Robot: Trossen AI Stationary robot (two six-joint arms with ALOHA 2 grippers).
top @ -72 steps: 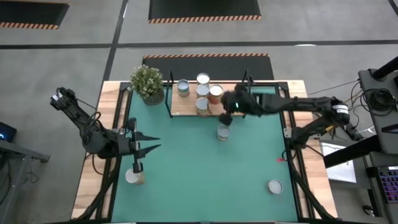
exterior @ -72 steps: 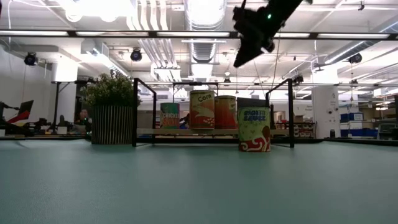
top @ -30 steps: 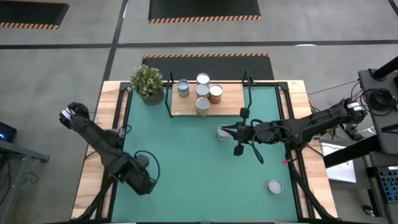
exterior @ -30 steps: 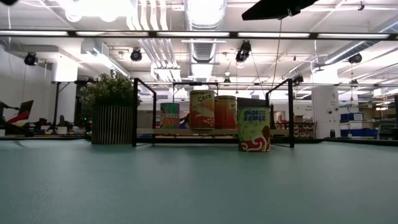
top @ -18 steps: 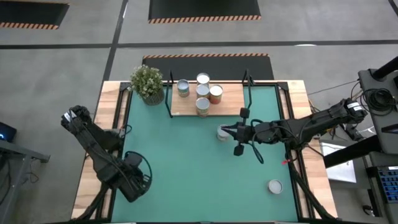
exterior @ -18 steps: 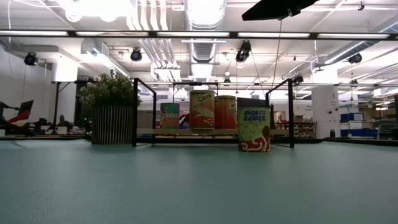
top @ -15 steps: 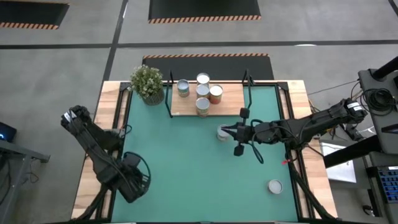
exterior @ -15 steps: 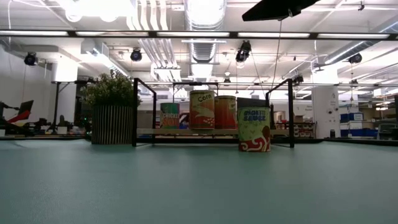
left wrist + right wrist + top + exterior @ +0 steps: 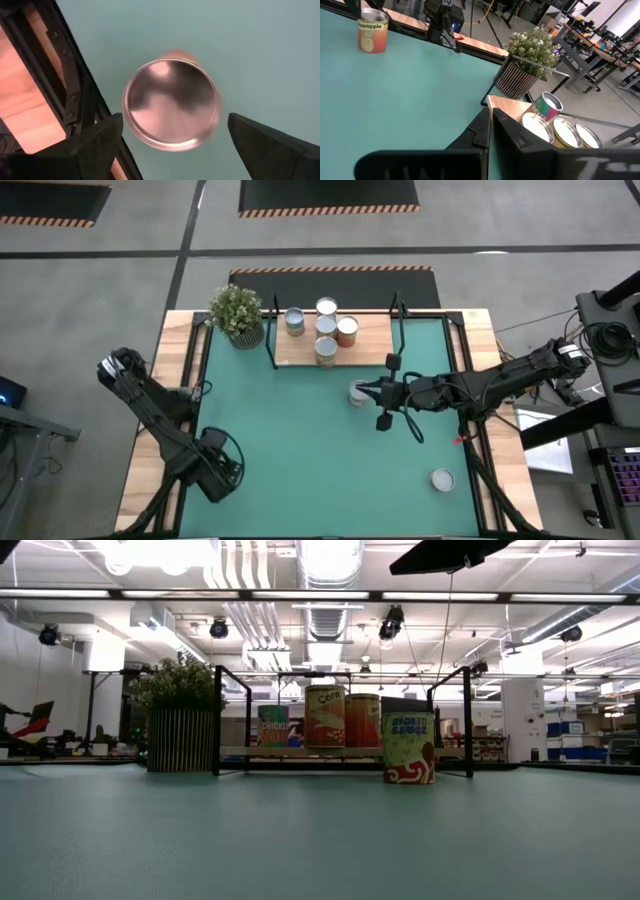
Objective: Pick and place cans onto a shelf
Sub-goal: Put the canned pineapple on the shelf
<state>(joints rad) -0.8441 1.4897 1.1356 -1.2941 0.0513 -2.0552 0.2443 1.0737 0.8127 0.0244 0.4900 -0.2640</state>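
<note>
Left hand [image 9: 172, 137] is poised directly above a tan can [image 9: 171, 103], fingers spread wide to either side and nothing held; that can stands well away from the shelf [image 9: 370, 337], at the worktop's left edge. It is judged rigid, fairly light and slick-walled, best gripped across the middle of its round side. On the shelf five cans [image 9: 326, 326] are gathered near its plant end, while the right hand [image 9: 381, 402], apparently shut and empty, hangs just in front beside another can [image 9: 359, 393].
</note>
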